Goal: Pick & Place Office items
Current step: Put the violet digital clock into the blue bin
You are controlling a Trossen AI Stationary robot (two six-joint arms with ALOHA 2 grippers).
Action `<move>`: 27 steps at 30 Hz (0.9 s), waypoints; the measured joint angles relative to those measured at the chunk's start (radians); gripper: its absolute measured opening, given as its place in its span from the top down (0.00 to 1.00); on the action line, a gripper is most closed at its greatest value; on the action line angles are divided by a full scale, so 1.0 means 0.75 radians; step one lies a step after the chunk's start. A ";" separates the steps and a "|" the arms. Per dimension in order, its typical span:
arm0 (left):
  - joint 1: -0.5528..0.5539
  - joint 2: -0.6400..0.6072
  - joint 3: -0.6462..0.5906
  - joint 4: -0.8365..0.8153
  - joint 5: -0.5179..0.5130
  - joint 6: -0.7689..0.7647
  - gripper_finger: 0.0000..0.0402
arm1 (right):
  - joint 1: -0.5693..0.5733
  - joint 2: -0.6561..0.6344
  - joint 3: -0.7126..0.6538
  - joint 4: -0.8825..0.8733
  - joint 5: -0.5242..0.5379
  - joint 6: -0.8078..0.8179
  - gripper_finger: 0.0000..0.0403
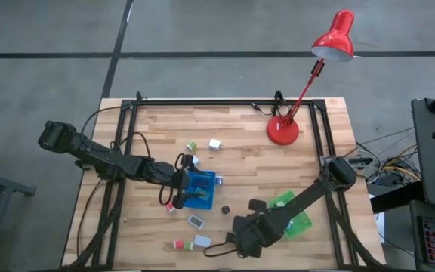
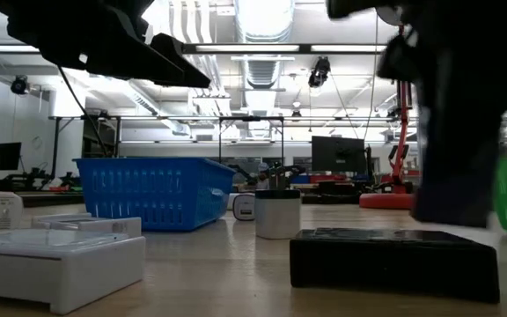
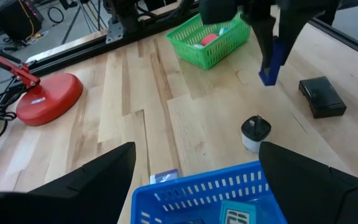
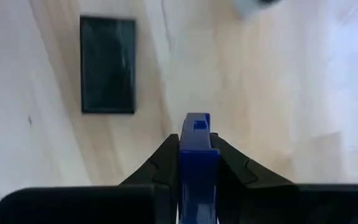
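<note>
Right end effector [image 4: 194, 163]: clamped tight on a small navy block [image 4: 197, 155], which stands upright between the two fingers; held just above the bare wood at the near side of the desk [image 1: 240, 128]; from the left wrist view the same block hangs in the air, clear of the desk
Left end effector [image 3: 194, 171]: fingers spread wide with nothing between them; hovering over the blue tray [image 1: 201, 189] in the middle of the desk
Blue tray: a few small items lie inside, too small to tell apart
Green tray [image 1: 291, 214]: to the right of the blue one; a red item [image 3: 211, 38] and other small pieces inside
Black flat box [image 4: 108, 64]: lying on the wood near the held block, apart from it
Small round plug piece [image 3: 255, 132]: on the desk between the two trays
Other office items [image 1: 202, 241]: white, green and red bits scattered around the blue tray, front and back
Red lamp [image 1: 283, 130]: at the far right of the desk
</note>
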 joint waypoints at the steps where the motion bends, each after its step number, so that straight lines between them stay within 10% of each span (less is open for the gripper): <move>1: 0.000 -0.001 0.000 -0.002 0.000 0.000 0.14 | 0.000 0.000 0.017 -0.010 0.032 -0.013 0.87; 16: 0.000 -0.298 -0.168 0.056 -0.034 -0.043 0.14 | 0.000 -0.099 0.075 0.076 0.694 -0.344 0.87; 27: 0.000 -0.515 -0.482 0.492 0.072 -0.103 0.14 | -0.077 -0.271 -0.369 1.172 0.830 -0.986 0.87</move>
